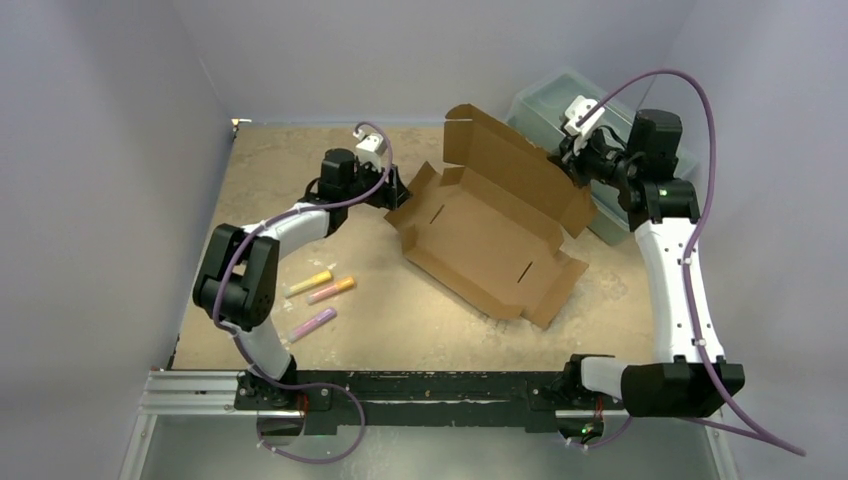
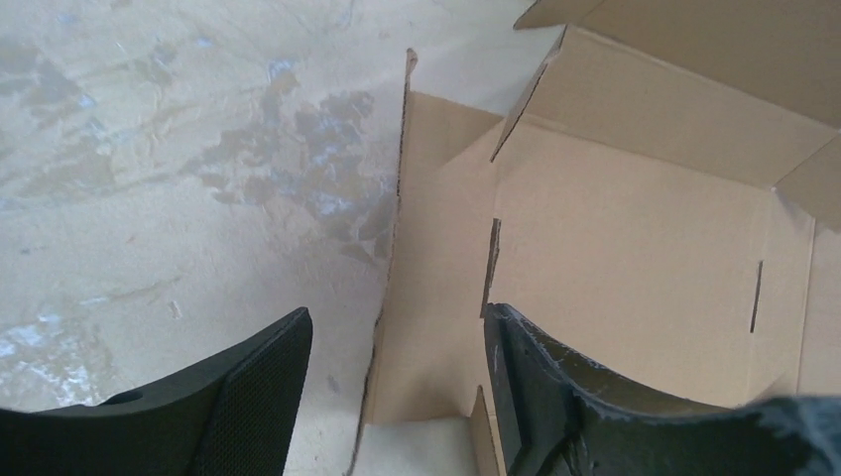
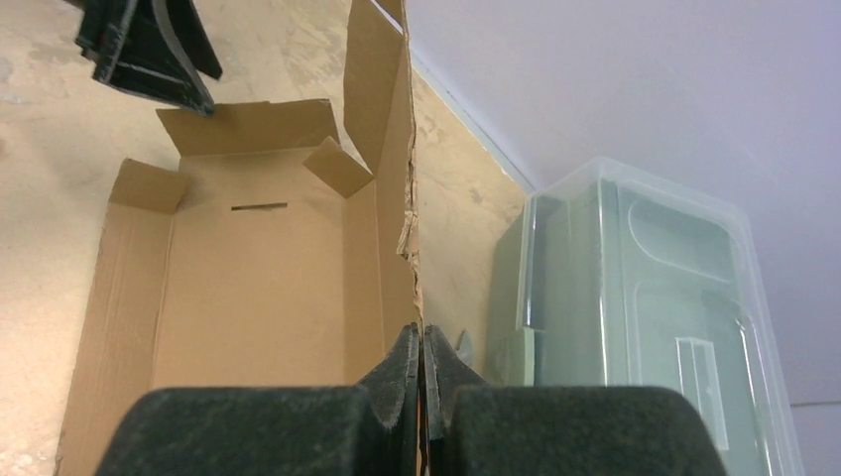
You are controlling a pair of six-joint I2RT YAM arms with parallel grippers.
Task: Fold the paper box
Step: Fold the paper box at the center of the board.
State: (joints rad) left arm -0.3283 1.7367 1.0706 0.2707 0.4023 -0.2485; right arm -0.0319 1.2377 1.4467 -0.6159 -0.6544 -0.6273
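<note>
The paper box point(image 1: 470, 230) lies in the middle of the table as a brown cardboard sheet, its base flat and its rear panel standing up. My right gripper point(image 1: 575, 172) is shut on the top edge of that raised panel. In the right wrist view the pads point(image 3: 407, 362) pinch the thin cardboard edge of the paper box point(image 3: 258, 288). My left gripper point(image 1: 397, 190) is open at the box's left end. In the left wrist view the left gripper point(image 2: 397, 327) straddles the side flap's edge of the paper box point(image 2: 635, 228), touching nothing.
A translucent grey-green plastic toolbox point(image 1: 560, 108) stands at the back right, just behind the raised panel and close to the right gripper point(image 3: 421, 337). Three markers, yellow point(image 1: 309, 283), orange point(image 1: 331, 291) and purple point(image 1: 313, 324), lie near the left arm.
</note>
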